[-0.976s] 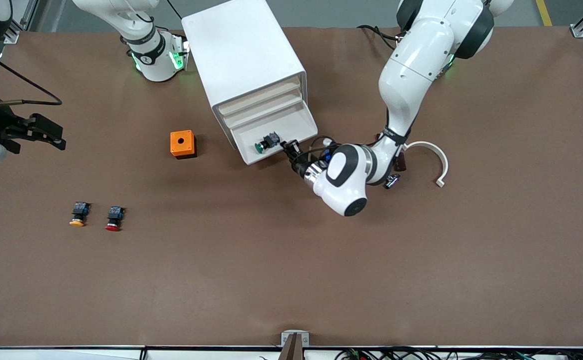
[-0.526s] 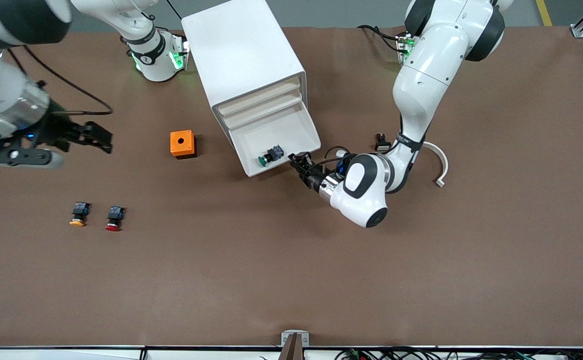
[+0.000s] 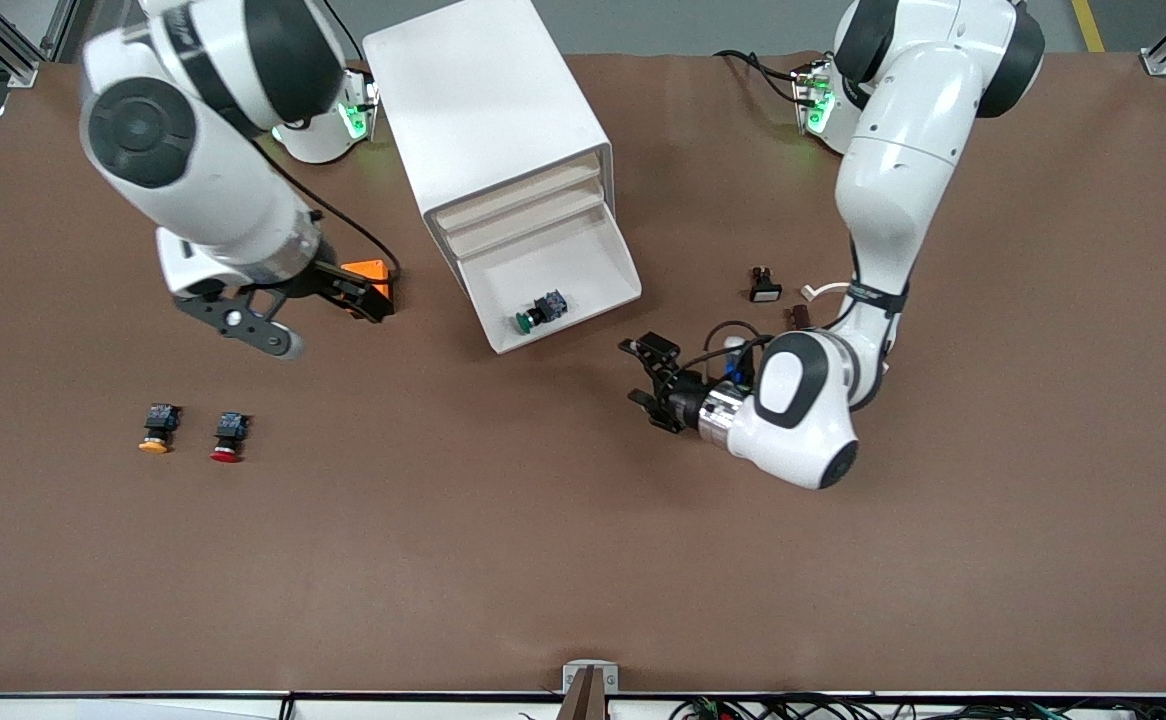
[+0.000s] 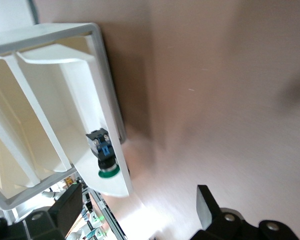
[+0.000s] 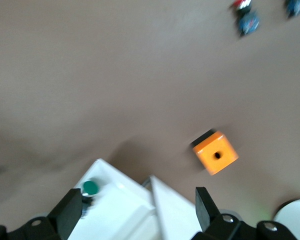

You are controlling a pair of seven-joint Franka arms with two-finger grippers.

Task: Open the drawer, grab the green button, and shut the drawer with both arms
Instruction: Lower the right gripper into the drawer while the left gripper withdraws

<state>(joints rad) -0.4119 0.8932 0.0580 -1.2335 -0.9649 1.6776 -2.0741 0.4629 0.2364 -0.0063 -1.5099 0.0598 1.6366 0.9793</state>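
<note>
The white cabinet [image 3: 483, 110] stands at the robots' end of the table. Its bottom drawer [image 3: 583, 255] is pulled open. The green-capped button [image 3: 540, 310] lies in the drawer near its front edge. My left gripper [image 3: 643, 378] is open and empty, low over the table, clear of the drawer front. The left wrist view shows the drawer [image 4: 80, 100] with the button [image 4: 104, 155] past my open left gripper [image 4: 137, 212]. My right gripper [image 3: 358, 295] is open and empty over the orange box. The right wrist view shows the drawer [image 5: 120, 205] and button [image 5: 90, 188] by my open right gripper [image 5: 137, 210].
An orange box [image 3: 373, 268] with a hole on top sits beside the cabinet toward the right arm's end, also in the right wrist view [image 5: 216, 152]. A yellow-capped button [image 3: 156, 428] and a red-capped button [image 3: 229, 437] lie nearer the camera. Small black parts [image 3: 764, 285] lie by the left arm.
My left gripper pulled the drawer a little farther out, let go and drew back from it. My right arm swung in from the table's end to over the orange box.
</note>
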